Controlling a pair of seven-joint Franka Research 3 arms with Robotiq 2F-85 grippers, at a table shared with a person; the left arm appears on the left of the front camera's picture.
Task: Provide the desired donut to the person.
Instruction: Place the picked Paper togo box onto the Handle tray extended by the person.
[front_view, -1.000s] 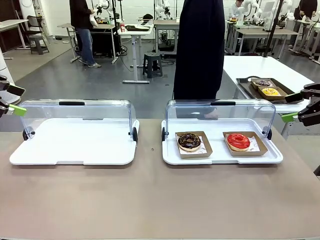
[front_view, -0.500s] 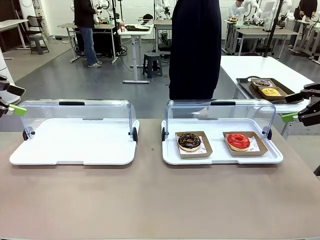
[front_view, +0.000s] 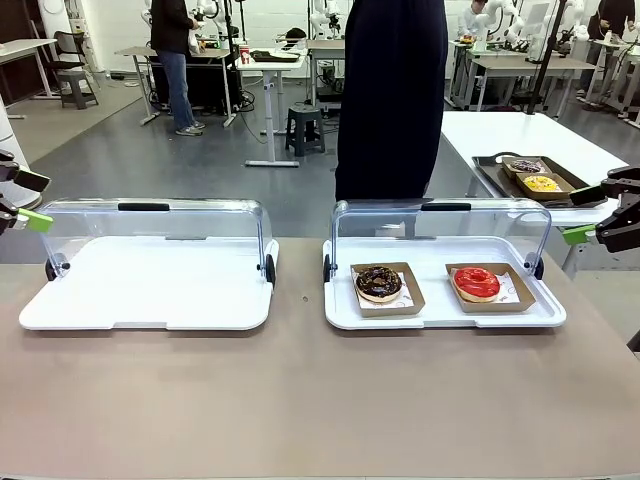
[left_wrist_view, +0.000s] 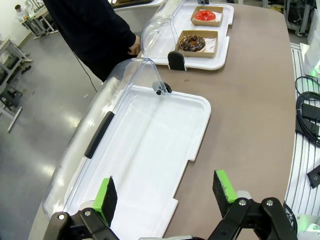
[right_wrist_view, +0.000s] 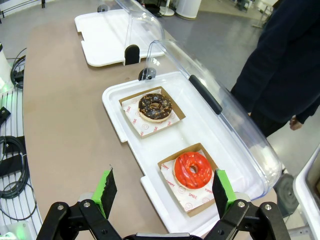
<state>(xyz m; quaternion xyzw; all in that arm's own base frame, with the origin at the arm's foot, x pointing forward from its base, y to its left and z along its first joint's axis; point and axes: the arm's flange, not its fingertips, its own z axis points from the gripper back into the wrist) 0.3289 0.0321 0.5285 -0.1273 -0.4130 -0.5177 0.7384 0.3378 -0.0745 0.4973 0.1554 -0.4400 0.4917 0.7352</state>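
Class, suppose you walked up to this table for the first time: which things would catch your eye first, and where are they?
The red-glazed donut and the chocolate donut stand out, each in a cardboard tray inside the right white tray, whose clear lid is swung open. The left white tray also stands open. Behind the donuts stands the person in black, while the left gripper and the right gripper hang open at the table's ends.

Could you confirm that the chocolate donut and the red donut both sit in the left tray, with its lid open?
Not quite: the chocolate donut and red donut sit in the right tray, as the front view shows. Its lid is open.
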